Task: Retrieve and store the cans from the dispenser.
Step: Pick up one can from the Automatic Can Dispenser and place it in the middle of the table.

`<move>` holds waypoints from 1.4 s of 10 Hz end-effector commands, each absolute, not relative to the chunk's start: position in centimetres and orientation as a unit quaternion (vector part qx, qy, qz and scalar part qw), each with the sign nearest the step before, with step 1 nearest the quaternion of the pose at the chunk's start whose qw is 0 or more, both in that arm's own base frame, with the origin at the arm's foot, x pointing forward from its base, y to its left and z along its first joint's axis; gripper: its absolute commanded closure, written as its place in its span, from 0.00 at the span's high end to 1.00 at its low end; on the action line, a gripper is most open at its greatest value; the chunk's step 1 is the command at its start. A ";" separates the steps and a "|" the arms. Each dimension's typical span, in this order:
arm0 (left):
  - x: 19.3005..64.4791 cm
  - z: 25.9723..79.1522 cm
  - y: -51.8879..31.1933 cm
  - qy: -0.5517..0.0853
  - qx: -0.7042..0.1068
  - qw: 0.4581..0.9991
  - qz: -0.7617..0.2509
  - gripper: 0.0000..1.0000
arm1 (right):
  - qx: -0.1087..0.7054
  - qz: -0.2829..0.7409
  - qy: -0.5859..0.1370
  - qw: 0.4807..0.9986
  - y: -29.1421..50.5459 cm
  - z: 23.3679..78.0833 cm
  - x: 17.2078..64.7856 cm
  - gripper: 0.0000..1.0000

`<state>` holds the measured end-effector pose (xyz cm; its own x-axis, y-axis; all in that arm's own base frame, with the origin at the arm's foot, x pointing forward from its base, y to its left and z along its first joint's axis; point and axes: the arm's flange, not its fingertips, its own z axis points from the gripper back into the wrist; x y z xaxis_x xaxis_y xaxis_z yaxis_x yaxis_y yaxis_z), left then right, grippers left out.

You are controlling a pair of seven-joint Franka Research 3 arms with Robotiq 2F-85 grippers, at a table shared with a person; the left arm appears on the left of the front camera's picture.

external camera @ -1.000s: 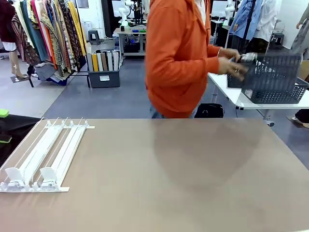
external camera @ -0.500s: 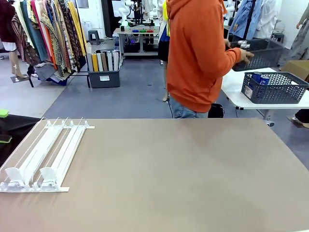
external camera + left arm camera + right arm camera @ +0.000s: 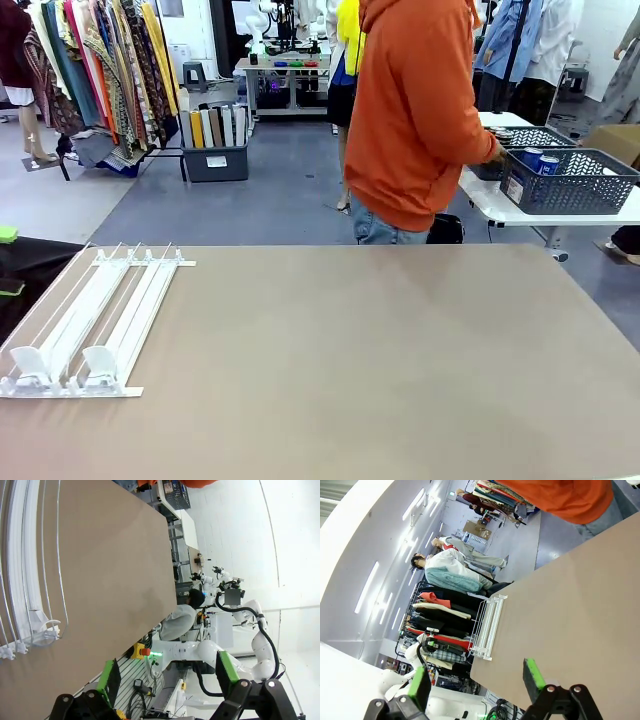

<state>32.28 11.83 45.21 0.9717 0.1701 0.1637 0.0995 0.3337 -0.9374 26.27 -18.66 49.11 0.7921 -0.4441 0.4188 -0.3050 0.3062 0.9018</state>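
White dispenser (image 3: pixel 95 320) flat on the near-left part of the brown desk (image 3: pixel 380 370), lanes running away toward the far edge, two curved white end stoppers (image 3: pixel 30 365) at its near end, side by side; lanes bare. Same dispenser (image 3: pixel 25 565) along the left side in the left wrist view, and small at the desk's far edge (image 3: pixel 487 627) in the right wrist view.

Cans off this desk altogether: blue-and-white cans (image 3: pixel 540 160) standing in a dark grey lattice basket (image 3: pixel 575 185) on a white side table (image 3: pixel 490 195) at far right, two tops countable, more hidden behind the wall of the basket. A second grey basket (image 3: pixel 520 140) just behind the first; contents too small to tell.

One person in an orange hoodie (image 3: pixel 420 110) at the far side of the desk, turned toward the side table, hand reaching at the baskets.

Left pincer (image 3: pixel 165 680) spread wide, two green pads well apart, nothing between them, looking along the desk from its left side. Right pincer (image 3: pixel 475 682) likewise spread, green pads apart, nothing held, above the near edge of the desk
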 end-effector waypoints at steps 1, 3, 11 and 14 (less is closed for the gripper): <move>32.2 45.6 11.7 -0.118 -0.586 0.801 0.028 1.00 | 0.594 -0.044 -0.330 0.732 -18.5 49.5 26.6 1.00; 32.2 45.6 11.7 -0.118 -0.586 0.801 0.028 1.00 | 0.594 -0.044 -0.330 0.732 -18.5 49.5 26.6 1.00; 32.2 45.6 11.7 -0.118 -0.586 0.801 0.028 1.00 | 0.594 -0.044 -0.330 0.732 -18.5 49.5 26.6 1.00; 32.2 45.6 11.7 -0.118 -0.586 0.801 0.028 1.00 | 0.594 -0.044 -0.330 0.732 -18.5 49.5 26.6 1.00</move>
<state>32.27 11.83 45.21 0.9717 0.1701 0.1637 0.0995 0.3337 -0.9374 26.27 -18.66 49.11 0.7921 -0.4441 0.4188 -0.3050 0.3062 0.9018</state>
